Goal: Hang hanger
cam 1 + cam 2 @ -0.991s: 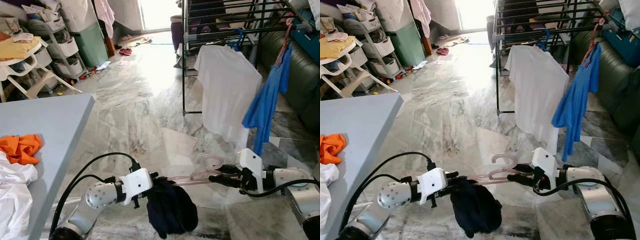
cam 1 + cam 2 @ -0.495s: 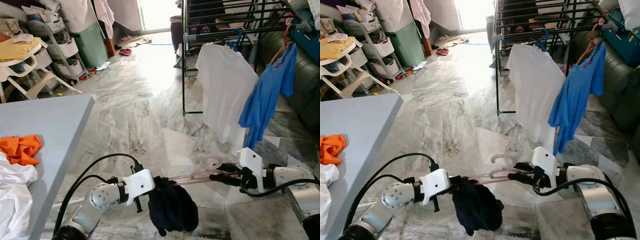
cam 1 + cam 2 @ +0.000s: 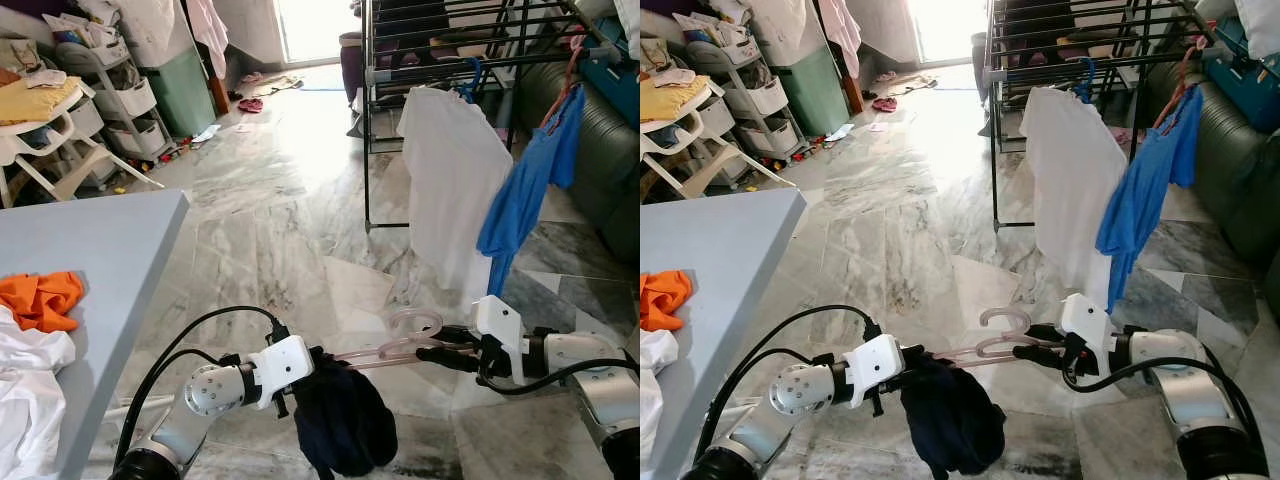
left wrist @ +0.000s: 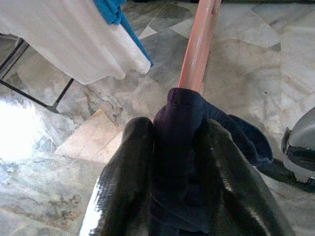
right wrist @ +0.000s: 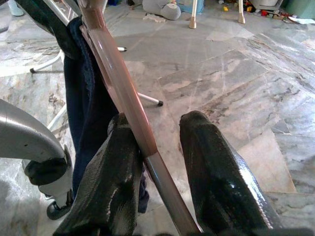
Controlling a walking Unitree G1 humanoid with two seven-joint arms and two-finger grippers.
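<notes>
At about 9 o'clock in the head views sits a flat grey-blue table (image 3: 95, 245) with a crumpled orange cloth (image 3: 42, 297) and some white cloth (image 3: 25, 400) on it; at 7 o'clock the left gripper (image 3: 312, 368) reaches in from the left, its two black fingers (image 4: 123, 182) squeezed tight on a bunched dark navy cloth (image 3: 345, 425) that is draped over one end of a see-through pink plastic hanger (image 3: 385, 352); the cloth hangs down in a lump below the hanger bar; the hanger is held low above the pale marble floor (image 3: 270, 215), lying almost flat between the two grippers, with its curved hook sticking up near the middle; at 5 o'clock the right gripper (image 3: 432, 345) comes in from the right; in its wrist view the pink bar runs between its two black fingers (image 5: 106, 182), touching one finger while the other stands a little apart, so it holds the bar loosely, not clamped; at 1 o'clock stands a black metal drying rack (image 3: 445, 55) with a white t-shirt (image 3: 455, 180) hanging from it, and just to the right of that a bright blue shirt (image 3: 530, 190), well apart from the pink hanger.
</notes>
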